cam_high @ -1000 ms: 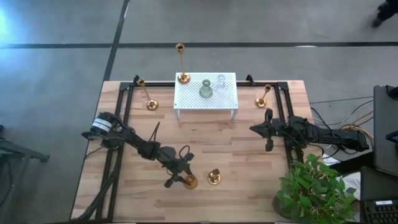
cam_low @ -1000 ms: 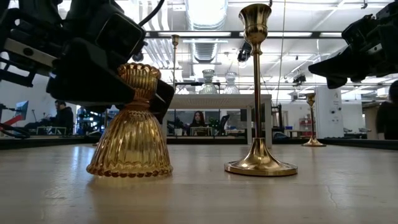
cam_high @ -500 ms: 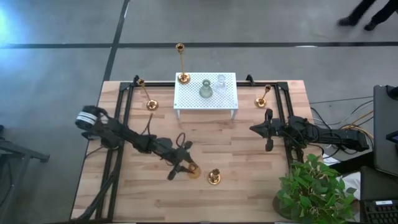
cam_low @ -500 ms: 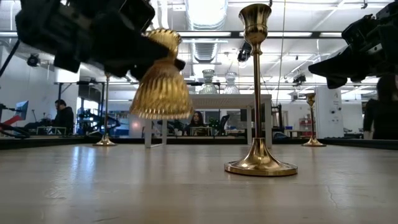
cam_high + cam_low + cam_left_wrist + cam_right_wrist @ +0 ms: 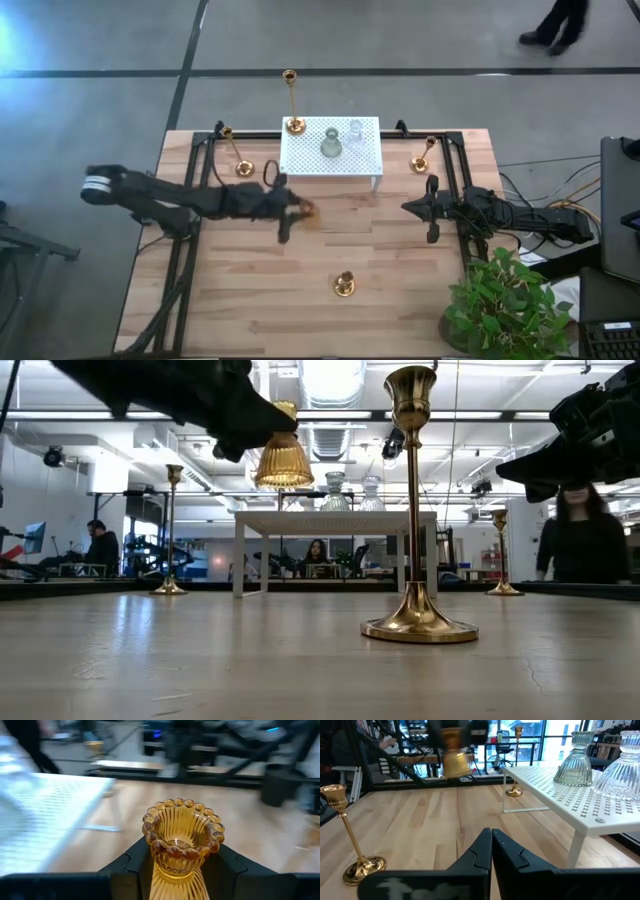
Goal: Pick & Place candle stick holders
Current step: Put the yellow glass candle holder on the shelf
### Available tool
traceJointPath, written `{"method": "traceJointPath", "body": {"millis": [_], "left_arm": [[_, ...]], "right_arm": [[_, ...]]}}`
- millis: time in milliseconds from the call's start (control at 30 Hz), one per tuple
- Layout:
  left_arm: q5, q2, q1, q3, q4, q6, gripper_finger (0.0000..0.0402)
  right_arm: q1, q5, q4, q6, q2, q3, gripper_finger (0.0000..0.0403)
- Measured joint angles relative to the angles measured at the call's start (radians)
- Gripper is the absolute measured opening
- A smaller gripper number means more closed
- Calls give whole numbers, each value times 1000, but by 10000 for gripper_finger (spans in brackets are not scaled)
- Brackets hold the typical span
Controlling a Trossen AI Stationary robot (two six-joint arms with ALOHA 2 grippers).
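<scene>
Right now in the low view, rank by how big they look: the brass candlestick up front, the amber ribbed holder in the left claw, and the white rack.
1. Brass candlestick, though it is nearest the camera.
2. White rack, farther back.
3. Amber ribbed holder, carried by the left claw.

High view straight down; low view level along table [image 5: 300, 660]; wrist views close; all share rack [image 5: 330, 160].

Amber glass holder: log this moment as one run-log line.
left gripper: shut on amber glass holder, in the air near white rack | right gripper: shut, idle, right side of table
</scene>
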Motion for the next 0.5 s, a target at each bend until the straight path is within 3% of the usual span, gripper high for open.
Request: {"method": "traceJointPath", "body": {"millis": [133, 500], "left_arm": [[-64, 4, 76, 77, -115, 40, 135], [-173, 41, 244, 145, -119, 76, 130]], "right_arm": [[0, 0, 0, 0, 0, 0, 9], [0, 0, 0, 1, 0, 0, 9]]}}
